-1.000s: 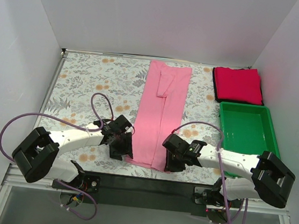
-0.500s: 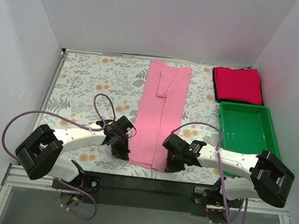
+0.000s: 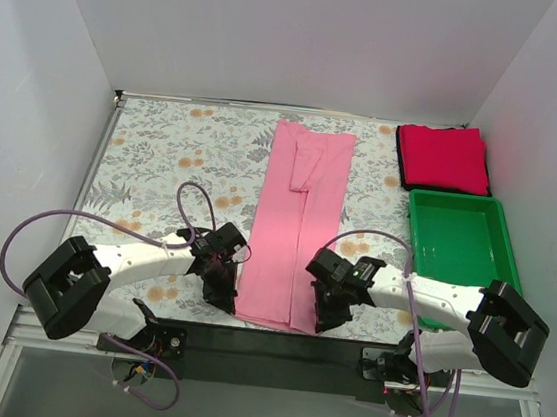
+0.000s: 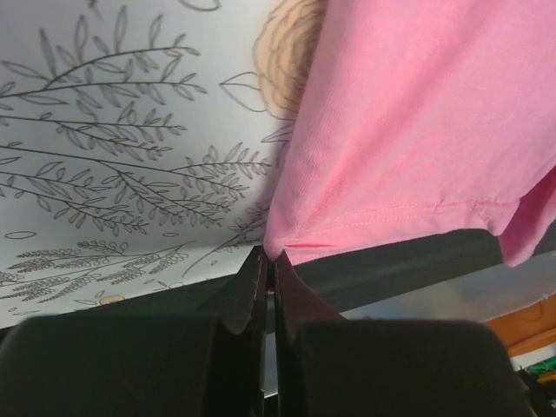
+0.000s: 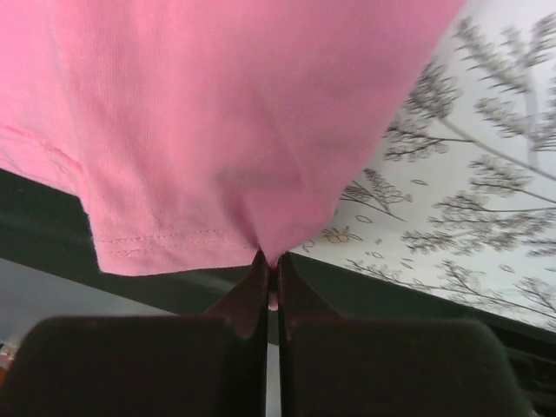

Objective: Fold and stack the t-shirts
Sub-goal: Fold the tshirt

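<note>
A pink t-shirt, folded into a long strip, stretches away from the left gripper and right gripper, each with fingers pressed together pinching a near hem corner, seemingly held just off the floral cloth, while a folded crimson t-shirt lies far beyond the right fingers.

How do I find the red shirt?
Find the flowery table cloth, then its far right corner, behind the green bin. The red shirt lies there folded into a square, unlike the long pink shirt in the middle.
</note>
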